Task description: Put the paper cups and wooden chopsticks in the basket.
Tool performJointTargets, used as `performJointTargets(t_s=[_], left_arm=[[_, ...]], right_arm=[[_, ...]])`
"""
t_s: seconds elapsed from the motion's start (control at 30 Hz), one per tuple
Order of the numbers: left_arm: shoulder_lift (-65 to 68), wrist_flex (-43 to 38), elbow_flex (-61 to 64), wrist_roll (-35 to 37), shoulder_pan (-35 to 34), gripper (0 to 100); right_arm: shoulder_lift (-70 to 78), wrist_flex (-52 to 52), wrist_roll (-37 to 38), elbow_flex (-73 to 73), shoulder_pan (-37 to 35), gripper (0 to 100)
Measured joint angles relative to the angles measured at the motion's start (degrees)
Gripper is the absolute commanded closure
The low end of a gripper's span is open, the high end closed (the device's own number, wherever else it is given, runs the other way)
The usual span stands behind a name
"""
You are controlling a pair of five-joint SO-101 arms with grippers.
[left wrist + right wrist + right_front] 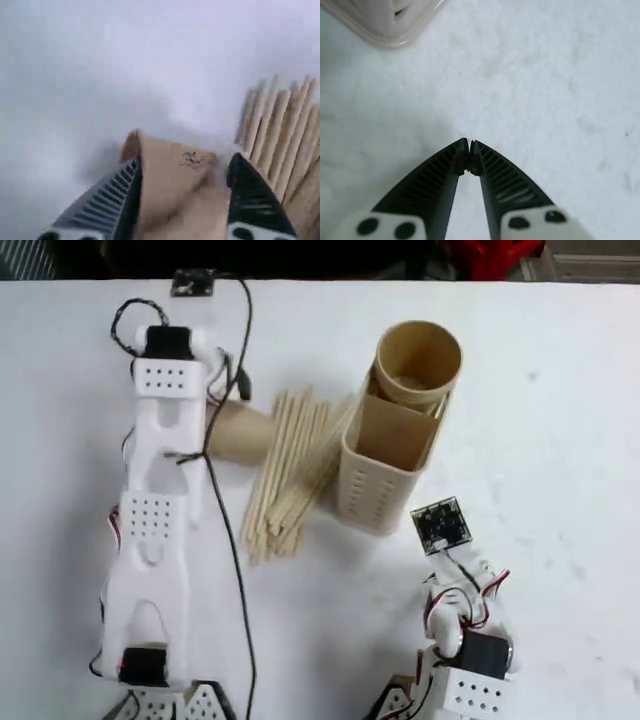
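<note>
Left gripper (186,166) clamps the brown paper cup (172,192) lying on its side, just left of the loose fan of slim, pale wooden chopsticks (288,472). Another cup (417,358) already sits in the perforated plastic basket (375,490); the sticks are all still outside it. Right gripper (469,146) is pinched shut, empty, near side.

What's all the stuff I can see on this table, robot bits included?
Standing cup: one, brown, inside the basket.
Lying cup: one, brown, on the table beside the chopsticks.
Wooden chopsticks: loose pile, pale wood, between lying cup and basket.
Basket: one, beige, mid-table.
Table: one, white.
Cable: one, black, alongside the left arm.
Left gripper: one, dark fingers, shut on the lying cup.
Right gripper: one, black fingers, shut, above bare table near the basket.
</note>
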Motion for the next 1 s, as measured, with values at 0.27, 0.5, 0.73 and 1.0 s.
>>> performJointTargets(t_s=[0.27,0.5,0.73,1.0], left_arm=[[-8.4,0.2,15.0,-1.8,1.1,78],[-26.0,0.2,39.1,-8.6,8.1,84],[-30.0,-2.9,53.5,-16.4,12.6,94],[-33.0,-0.5,48.3,-18.9,12.6,98]], right_arm=[[0.0,0.0,0.0,0.0,0.0,98.1],[0.0,0.0,0.0,0.0,0.0,98.1],[0.0,0.0,0.0,0.0,0.0,98.1],[0.0,0.0,0.0,0.0,0.0,98.1]])
